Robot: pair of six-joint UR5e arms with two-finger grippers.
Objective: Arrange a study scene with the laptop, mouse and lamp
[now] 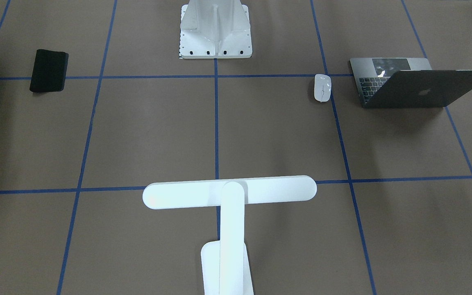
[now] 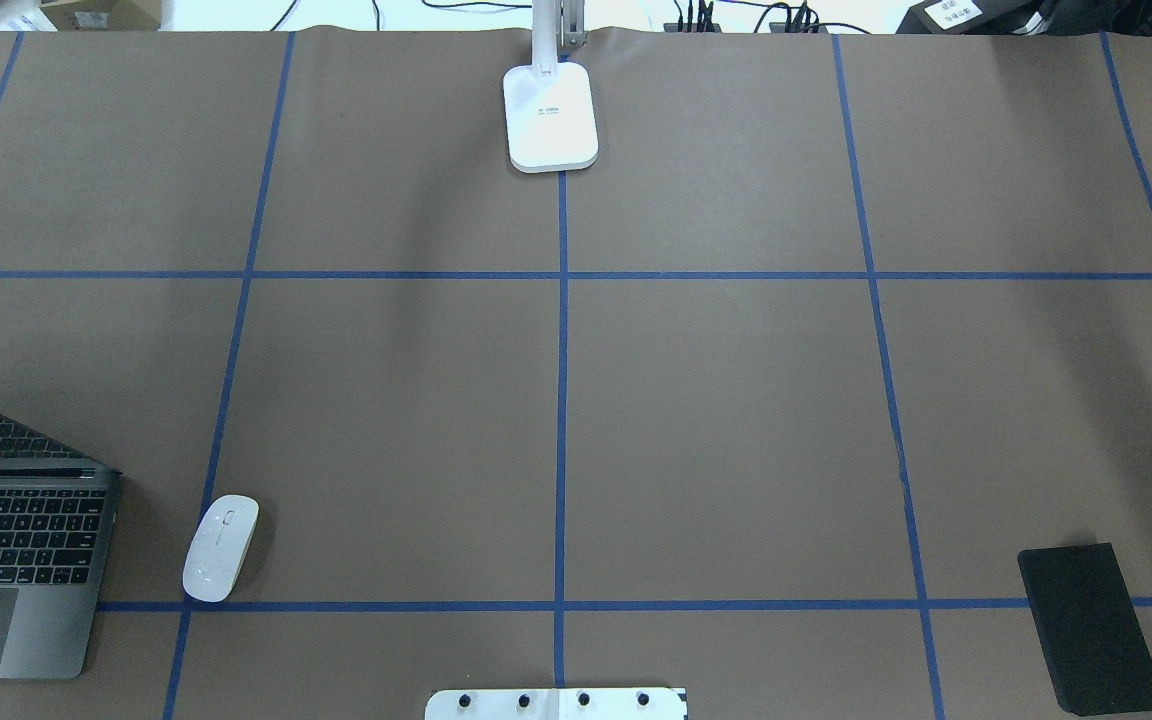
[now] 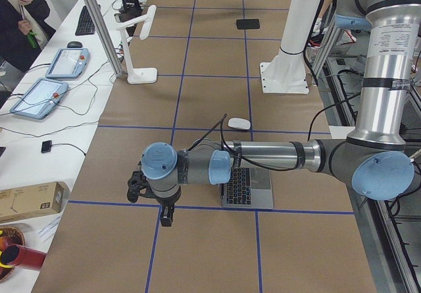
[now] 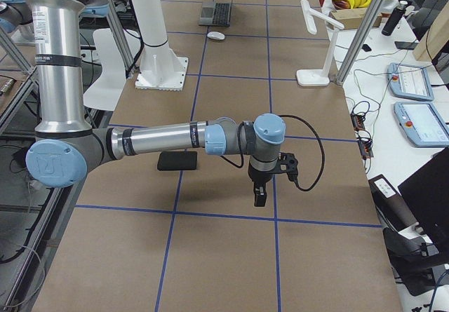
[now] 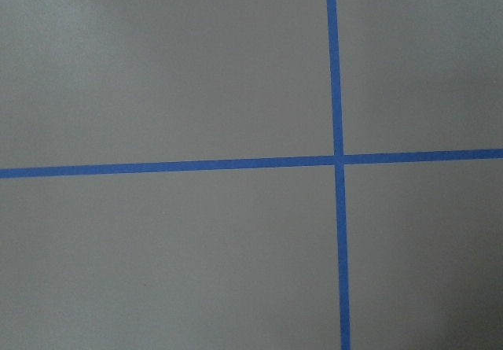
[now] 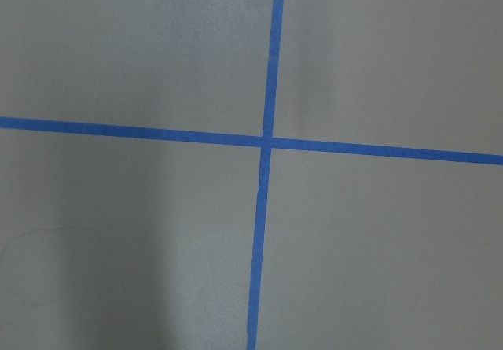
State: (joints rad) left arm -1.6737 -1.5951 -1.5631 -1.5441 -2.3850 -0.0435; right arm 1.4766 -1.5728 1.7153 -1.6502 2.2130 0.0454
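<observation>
The space-grey laptop [image 2: 6, 540] stands open at the table's near left edge, its lid [image 1: 424, 88] towards the far side. The white mouse [image 2: 221, 547] lies just right of it, but left of it in the front view [image 1: 322, 87]. The white T-shaped lamp [image 1: 230, 192] stands upright at the far middle, its base [image 2: 550, 115] on the centre line. My left gripper [image 3: 166, 217] hangs over bare table beyond the laptop's left side. My right gripper [image 4: 258, 198] hangs over bare table right of the black pad. I cannot tell whether either is open. Both wrist views show only tape lines.
A flat black pad [image 2: 1091, 628] lies at the near right. The white bolted pedestal [image 1: 215, 32] stands at the robot's side, middle. Blue tape [image 2: 561, 400] divides the brown table into squares. Operator tablets [image 3: 39, 95] and clutter lie beyond the far edge.
</observation>
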